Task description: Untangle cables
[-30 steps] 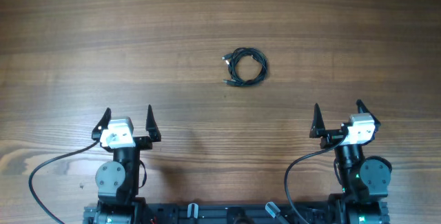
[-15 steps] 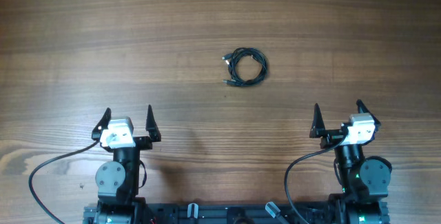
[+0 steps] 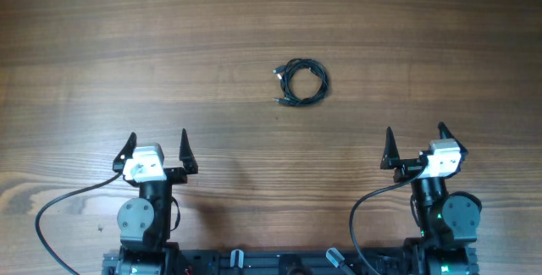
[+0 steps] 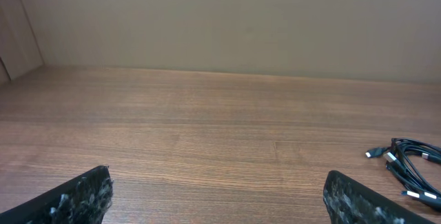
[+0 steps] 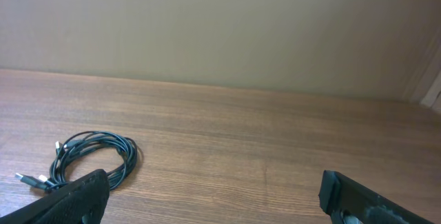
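The cables lie as one small coil of thin black cord with silvery plug ends on the wooden table, at the middle, a little right of centre. The coil also shows at the right edge of the left wrist view and at the lower left of the right wrist view. My left gripper is open and empty at the near left, well short of the coil. My right gripper is open and empty at the near right, also apart from the coil.
The wooden table spreads to all sides. Thick black arm cables loop on the table beside each arm base at the near edge. A plain wall stands behind the table's far edge.
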Controlling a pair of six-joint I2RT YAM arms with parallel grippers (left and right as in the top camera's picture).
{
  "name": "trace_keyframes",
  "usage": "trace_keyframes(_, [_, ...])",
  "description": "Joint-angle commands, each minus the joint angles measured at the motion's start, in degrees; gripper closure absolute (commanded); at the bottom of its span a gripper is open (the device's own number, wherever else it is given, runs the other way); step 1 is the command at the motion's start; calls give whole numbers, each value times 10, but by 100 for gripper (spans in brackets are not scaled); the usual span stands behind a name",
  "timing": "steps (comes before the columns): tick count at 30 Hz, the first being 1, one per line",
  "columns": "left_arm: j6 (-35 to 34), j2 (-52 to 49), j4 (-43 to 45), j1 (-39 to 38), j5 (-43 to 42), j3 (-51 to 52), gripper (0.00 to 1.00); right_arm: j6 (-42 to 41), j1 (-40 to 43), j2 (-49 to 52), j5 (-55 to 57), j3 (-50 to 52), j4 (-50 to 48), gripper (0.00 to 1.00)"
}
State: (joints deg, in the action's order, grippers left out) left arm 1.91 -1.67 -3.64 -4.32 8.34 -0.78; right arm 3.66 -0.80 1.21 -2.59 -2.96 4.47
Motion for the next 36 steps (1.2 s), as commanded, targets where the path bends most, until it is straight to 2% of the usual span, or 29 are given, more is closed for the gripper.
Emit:
trace_keyframes(1, [7, -2, 1, 5, -17, 4, 0, -8, 3, -8, -3, 7, -3, 0])
trace_keyframes(11, [6, -6, -1, 5, -30, 4, 0, -8, 3, -8, -3, 7, -3, 0])
trace_keyframes(15, [7, -18, -5, 5, -75, 4, 0, -8, 3, -8, -3, 7, -3, 0])
trace_keyframes(24, [6, -21, 4, 5, -71, 4, 0, -8, 3, -8, -3, 7, -3, 0])
trace_keyframes(29, [-34, -21, 8, 4, -73, -2, 0, -8, 3, -8, -3, 7, -3, 0])
trace_keyframes(36, [-39, -21, -93, 4, -79, -57, 0, -8, 3, -8, -3, 7, -3, 0])
